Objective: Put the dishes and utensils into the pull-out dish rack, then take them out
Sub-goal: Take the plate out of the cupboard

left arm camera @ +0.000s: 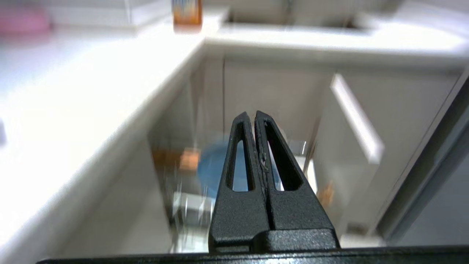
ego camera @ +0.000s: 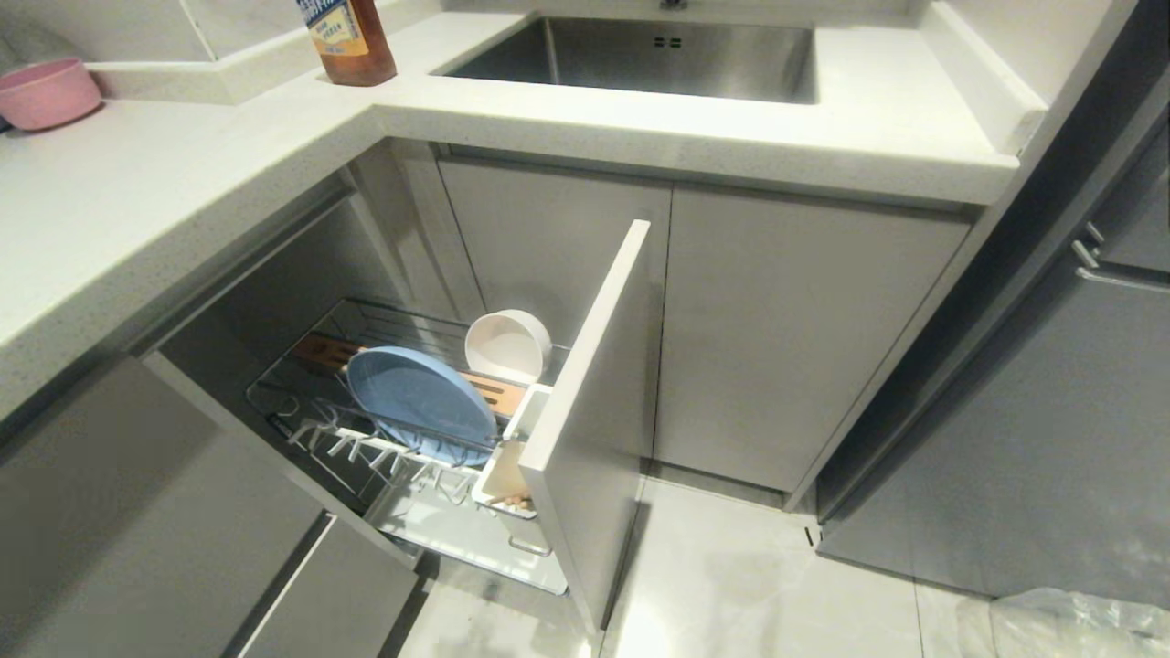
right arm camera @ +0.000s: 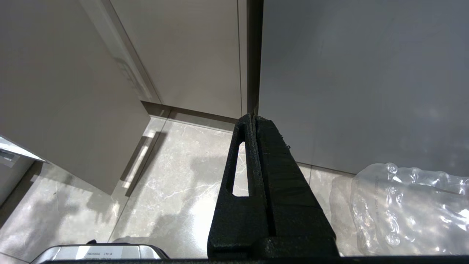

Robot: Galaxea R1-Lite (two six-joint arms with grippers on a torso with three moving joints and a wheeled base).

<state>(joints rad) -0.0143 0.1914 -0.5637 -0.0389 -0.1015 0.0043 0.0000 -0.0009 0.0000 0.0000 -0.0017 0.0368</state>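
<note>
The pull-out dish rack (ego camera: 311,416) stands pulled out from under the counter, its pale grey drawer front (ego camera: 590,411) edge-on to me. A light-blue plate (ego camera: 420,402) stands on edge among the white-tipped prongs, and a cream bowl (ego camera: 507,345) leans behind it by the orange-brown wooden strip (ego camera: 494,388). Light-wood chopstick ends (ego camera: 514,501) show in the white utensil cup (ego camera: 507,480). The spoon is hidden. My left gripper (left arm camera: 254,114) is shut and empty, held in the air and pointing toward the blurred plate (left arm camera: 212,168). My right gripper (right arm camera: 253,117) is shut and empty, hanging over the floor.
A white counter (ego camera: 137,210) wraps the corner, with a steel sink (ego camera: 640,55), a brown bottle (ego camera: 352,41) and a pink bowl (ego camera: 46,91). Grey cabinet doors (ego camera: 786,338) stand right of the drawer. A clear plastic bag (right arm camera: 410,209) lies on the tiled floor.
</note>
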